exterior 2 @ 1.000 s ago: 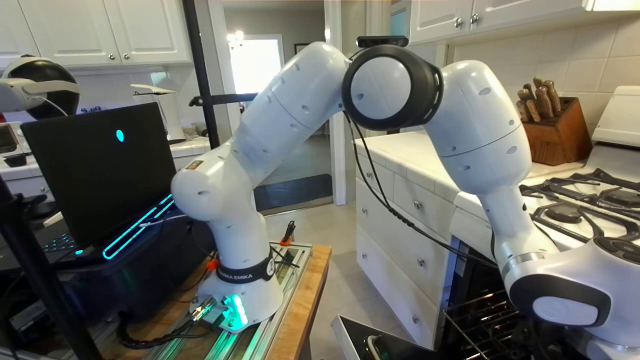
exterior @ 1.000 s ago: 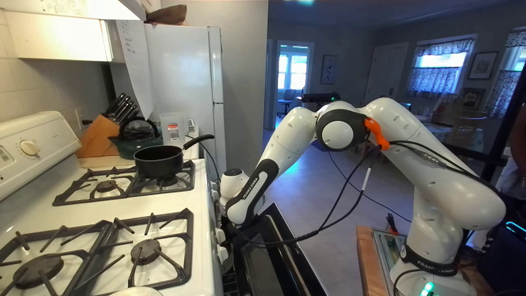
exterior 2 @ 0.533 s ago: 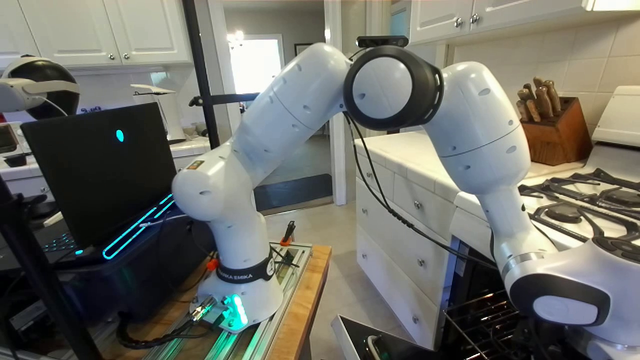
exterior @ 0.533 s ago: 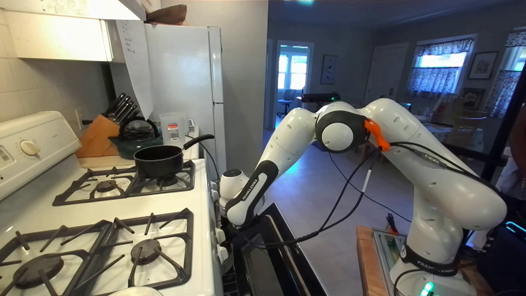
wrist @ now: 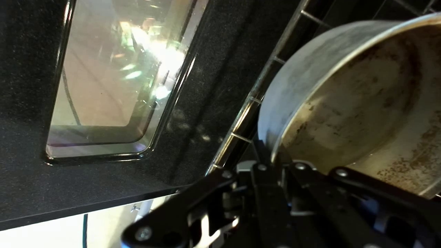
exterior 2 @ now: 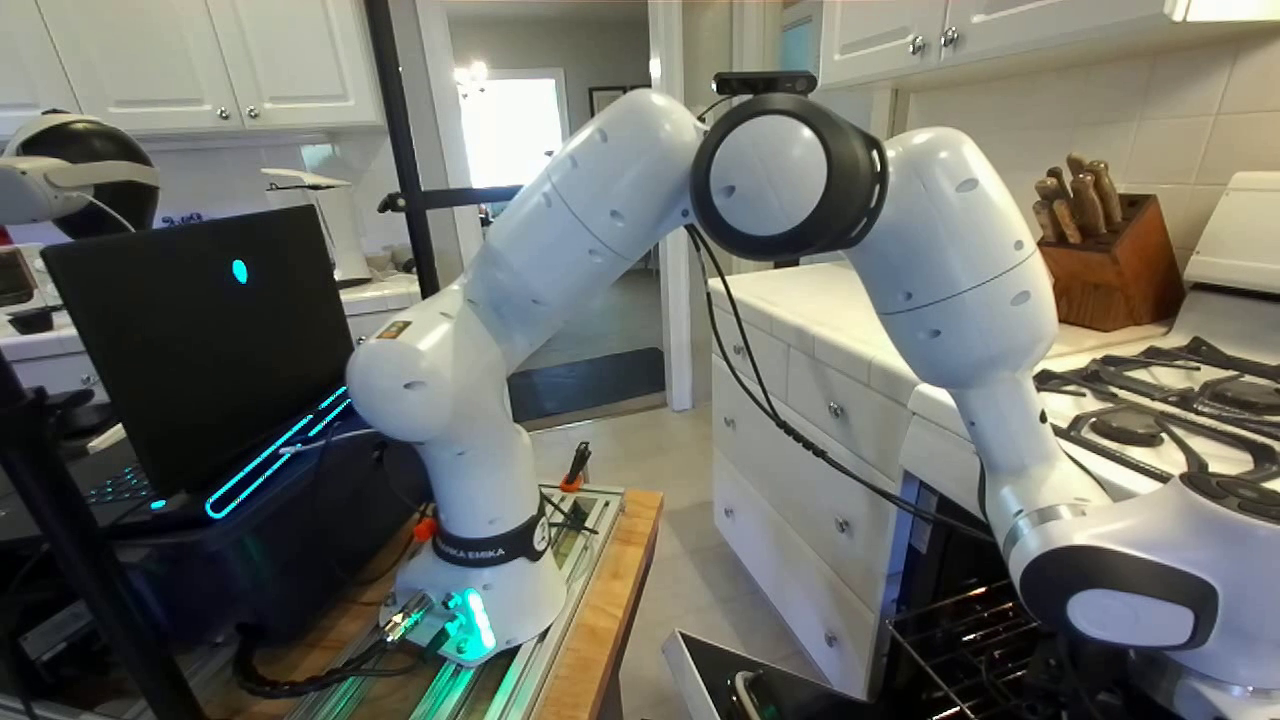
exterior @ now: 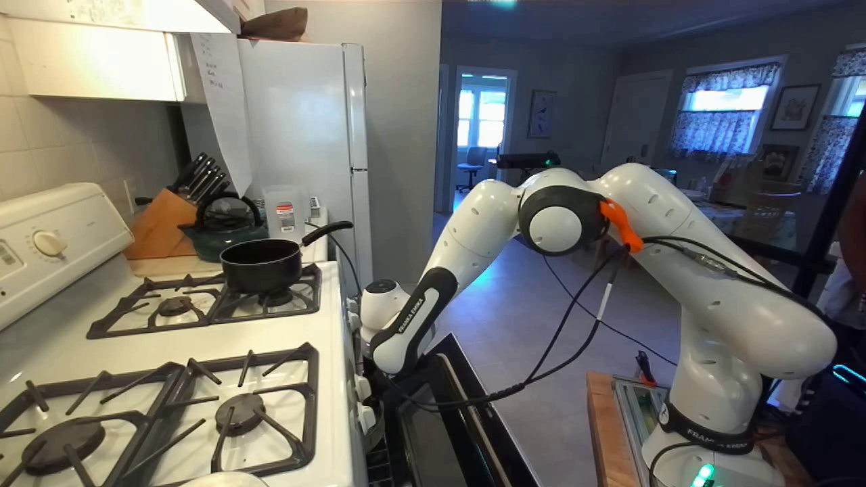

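A round grey metal pan [wrist: 344, 103] with a brown-stained inside fills the right of the wrist view. My gripper [wrist: 274, 151] is shut on the pan's rim, one finger inside the wall and one outside. The pan is at the front bar of the oven rack [wrist: 246, 103]; I cannot tell whether it rests on the rack or hangs above it. The black oven door [wrist: 206, 113] is open and lies beside the gripper. In both exterior views the arm's hand [exterior: 392, 345] [exterior 2: 1120, 590] is low at the oven front, and the fingers are hidden or out of frame.
The white stove [exterior: 270, 338] stands over the oven, with a black saucepan [exterior: 260, 265] on a back burner. The oven door [exterior: 433, 433] slopes out beneath the arm. White drawers [exterior 2: 790, 480] stand beside the oven. A black cable [exterior: 514, 385] hangs from the arm near the door.
The arm's elbow has sunk slightly, but the hand has stayed in place. Everything else looks the same.
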`<state>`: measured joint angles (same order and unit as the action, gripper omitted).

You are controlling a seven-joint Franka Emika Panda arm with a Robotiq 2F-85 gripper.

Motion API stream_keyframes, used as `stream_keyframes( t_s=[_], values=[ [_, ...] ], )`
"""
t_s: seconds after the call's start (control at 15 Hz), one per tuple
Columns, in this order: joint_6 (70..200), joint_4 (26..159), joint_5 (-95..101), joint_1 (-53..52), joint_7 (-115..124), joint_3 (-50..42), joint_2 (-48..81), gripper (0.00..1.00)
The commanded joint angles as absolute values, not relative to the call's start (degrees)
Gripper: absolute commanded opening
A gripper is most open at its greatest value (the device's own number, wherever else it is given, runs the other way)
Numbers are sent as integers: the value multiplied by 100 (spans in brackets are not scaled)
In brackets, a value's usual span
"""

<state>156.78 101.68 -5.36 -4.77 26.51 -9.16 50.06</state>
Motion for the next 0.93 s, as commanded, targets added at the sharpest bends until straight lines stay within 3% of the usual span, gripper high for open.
stream_keyframes(
  t_s=[0.0,0.13,0.6,0.67,0.73,0.87],
  values=[
    [15722,9812,-544,-590,2695,-1053,5390,5],
    [15722,9804,-546,-595,2701,-1065,5394,10],
    [15718,9685,-562,-604,2705,-1115,5529,9],
    [15724,9688,-566,-602,2702,-1112,5528,14],
    [15711,9688,-570,-596,2694,-1107,5522,37],
    [15711,9644,-583,-586,2688,-1099,5566,42]
  ],
)
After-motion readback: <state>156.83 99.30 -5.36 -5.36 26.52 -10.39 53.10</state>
